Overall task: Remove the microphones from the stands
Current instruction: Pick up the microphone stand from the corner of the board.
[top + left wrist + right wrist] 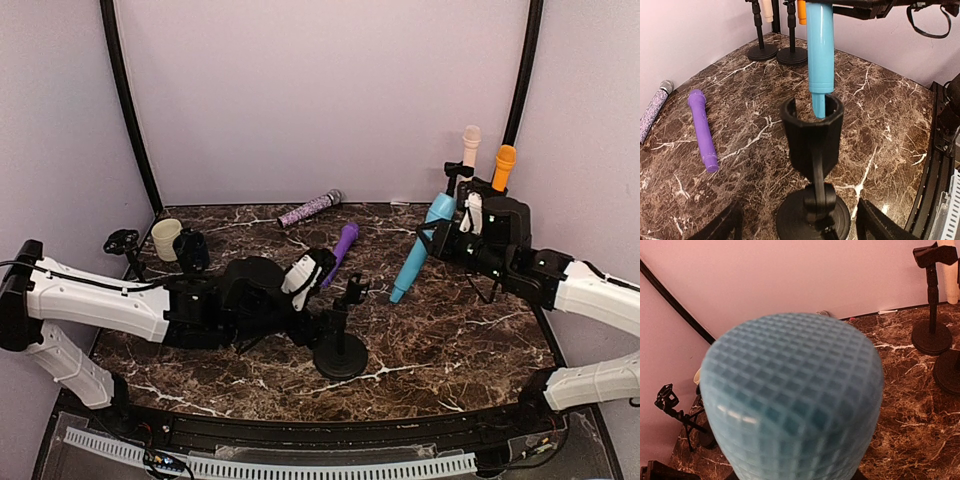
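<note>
We find the blue microphone (418, 252) out of its holder and off the stand (341, 352). It hangs tilted over the right centre of the table (480, 340), mesh head up and to the right, tail down and to the left. The tail ends near the stand's clip but apart from it, and we cannot tell whether it touches the tabletop. From the right wrist the mesh head fills the middle of the view.

The right gripper (452, 222) is closed on the head end of the blue microphone and carries it.

The stand is upright near the table's front centre, its ring-shaped clip (812, 127) empty. The left gripper (330, 290) sits low at this stand with its claw wide. Its two fingers (722, 225) show at either side of the round base and touch nothing we can see.

A purple microphone (341, 250) lies flat just behind the stand. A glittery microphone (310, 208) lies farther back, near the rear wall.

At the back right corner two more stands are occupied, one by a cream microphone (471, 141) and one by an orange microphone (504, 166).

At the left edge we note a pale cup (166, 238) and a small black tripod (122, 244).
</note>
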Tool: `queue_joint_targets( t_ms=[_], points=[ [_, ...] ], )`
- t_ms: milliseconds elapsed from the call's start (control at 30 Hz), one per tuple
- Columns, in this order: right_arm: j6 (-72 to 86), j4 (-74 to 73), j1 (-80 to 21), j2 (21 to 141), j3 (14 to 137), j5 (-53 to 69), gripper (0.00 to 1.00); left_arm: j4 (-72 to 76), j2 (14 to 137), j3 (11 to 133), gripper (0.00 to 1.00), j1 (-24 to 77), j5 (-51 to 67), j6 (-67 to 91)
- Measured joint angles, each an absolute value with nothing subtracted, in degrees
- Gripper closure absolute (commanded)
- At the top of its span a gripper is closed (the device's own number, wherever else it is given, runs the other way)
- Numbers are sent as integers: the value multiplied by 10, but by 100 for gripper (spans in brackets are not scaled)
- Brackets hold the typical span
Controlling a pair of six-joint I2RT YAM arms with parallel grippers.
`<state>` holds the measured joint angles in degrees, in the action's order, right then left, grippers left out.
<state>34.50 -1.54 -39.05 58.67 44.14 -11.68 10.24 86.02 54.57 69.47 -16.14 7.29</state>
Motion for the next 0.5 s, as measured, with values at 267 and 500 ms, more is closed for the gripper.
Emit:
queue_joint_targets(
  t_ms=[267, 500],
  points=[
    [381, 23, -371, 635, 417, -68, 94, 244, 767, 363, 21, 701, -161, 97],
    [398, 47, -369, 646, 406, -53, 94, 375, 787, 283, 21, 710, -170, 97]
  ],
)
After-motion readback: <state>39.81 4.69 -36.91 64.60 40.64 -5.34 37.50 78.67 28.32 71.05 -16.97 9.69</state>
